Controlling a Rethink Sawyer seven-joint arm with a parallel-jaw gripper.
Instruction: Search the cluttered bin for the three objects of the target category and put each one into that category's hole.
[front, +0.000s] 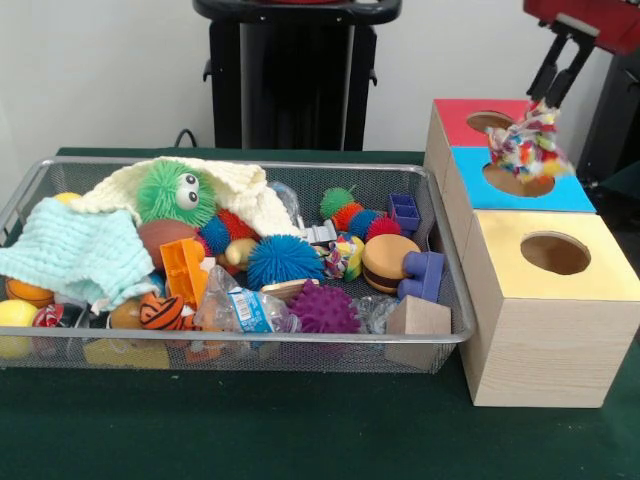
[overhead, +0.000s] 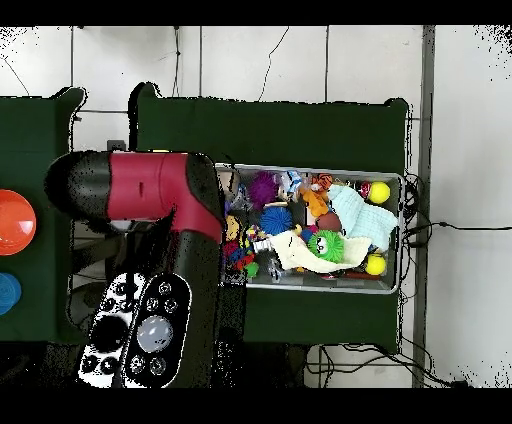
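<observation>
My gripper hangs at the top right of the front view, shut on a whitish lump with red, yellow and blue patches. The lump is in the air over the seam between the red-topped and blue-topped boxes. The yellow-topped box's round hole is nearer the camera, with nothing in it. A second confetti lump lies in the wire bin beside the burger toy. In the overhead view the arm hides the gripper and the boxes; the bin lies to its right.
The blue-topped box and red-topped box stand behind the yellow one. The bin holds a green furry toy with eyes, a blue spiky ball, a purple spiky ball, a clear wrapper, a burger toy and a mint cloth.
</observation>
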